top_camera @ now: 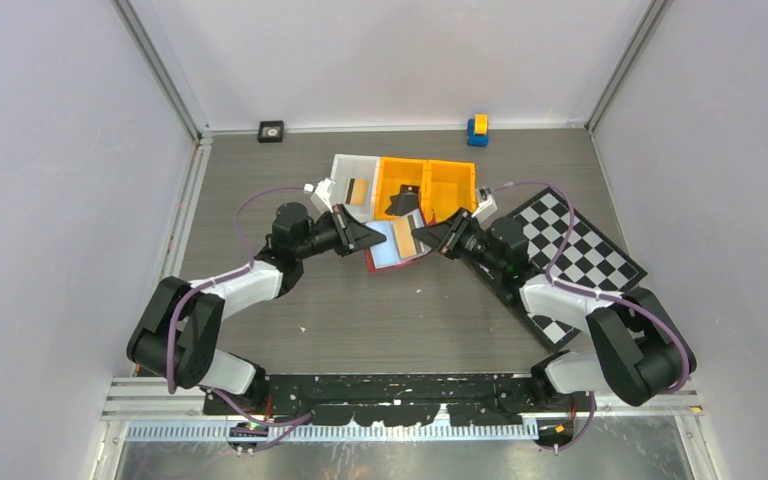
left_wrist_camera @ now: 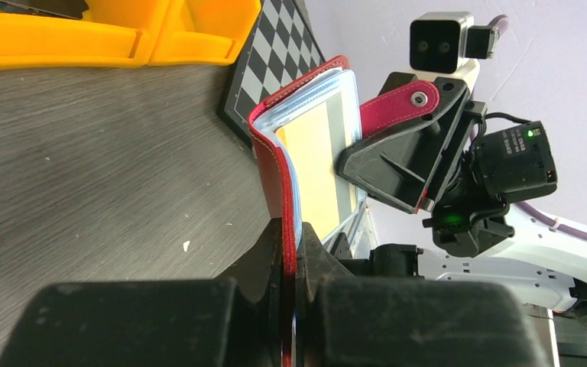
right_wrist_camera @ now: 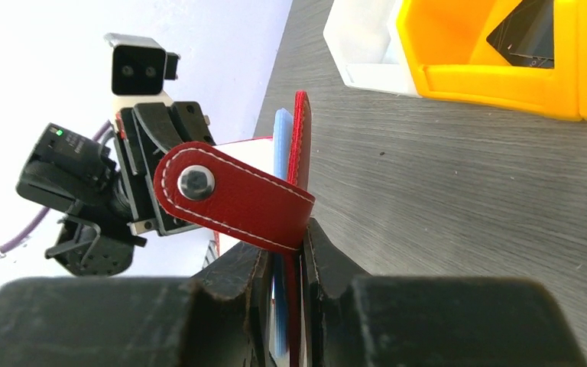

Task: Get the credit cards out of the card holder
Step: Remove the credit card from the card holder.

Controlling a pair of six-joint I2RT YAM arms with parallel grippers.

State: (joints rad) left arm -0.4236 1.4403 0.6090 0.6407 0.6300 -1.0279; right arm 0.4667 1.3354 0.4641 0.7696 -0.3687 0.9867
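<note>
Grey tabletop (top_camera: 380, 320), centre: card holder (top_camera: 397, 250) being held open between arms. Grip: left jaws clamping one cover edge, right jaws clamping tab-side cover. Tan credit card (left_wrist_camera: 317, 160) sitting in sleeve between them, nearer right jaws. Long axis unclear.

Black left fingers (left_wrist_camera: 264, 264) pinched tight on the cover edge of a red folding card holder (left_wrist_camera: 271, 153), tan card (left_wrist_camera: 317, 164) inside its clear sleeves, black right fingers (left_wrist_camera: 386, 164) clamping the far cover, grey wood-grain bench (left_wrist_camera: 107, 168)
</note>
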